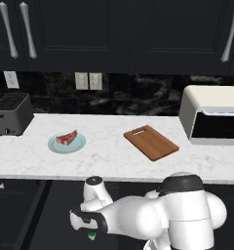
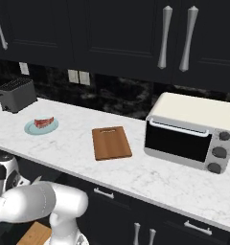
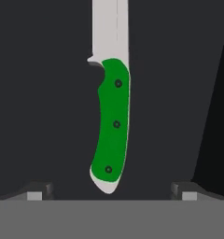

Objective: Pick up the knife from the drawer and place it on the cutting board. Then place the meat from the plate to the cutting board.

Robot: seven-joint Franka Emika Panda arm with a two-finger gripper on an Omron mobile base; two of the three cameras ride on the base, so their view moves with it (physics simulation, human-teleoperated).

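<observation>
The two small dark finger tips of the gripper (image 3: 112, 190) stand wide apart at the bottom of the hand view, holding nothing, one on each side of the butt of the knife (image 3: 112, 126). This small kitchen knife, with its bright green riveted handle and short silver-white blade, lies flat on the dark floor of the wide black drawer (image 3: 44, 116), handle towards the hand and blade pointing away. A speck of the green shows below the arm's wrist in the left base view.

The knife looks light and stiff, and its smooth handle could slip or twist if pinched near the end. The best hold is probably across the middle of the handle, by the centre rivet, with the fingers brought down close to the drawer floor because the knife lies so flat. The blade is best left alone.

Above the drawer runs a white marbled counter (image 1: 109, 156). On it lies the flat brown wooden cutting board (image 1: 151, 142), bare, and well to its left the round light blue-teal plate (image 1: 57, 145) carrying the red wedge of meat (image 1: 67, 138). A dark toaster (image 1: 11, 114) stands further left, a cream toaster oven (image 1: 211, 114) to the right, with black upper cabinets (image 1: 89, 29) overhead.
</observation>
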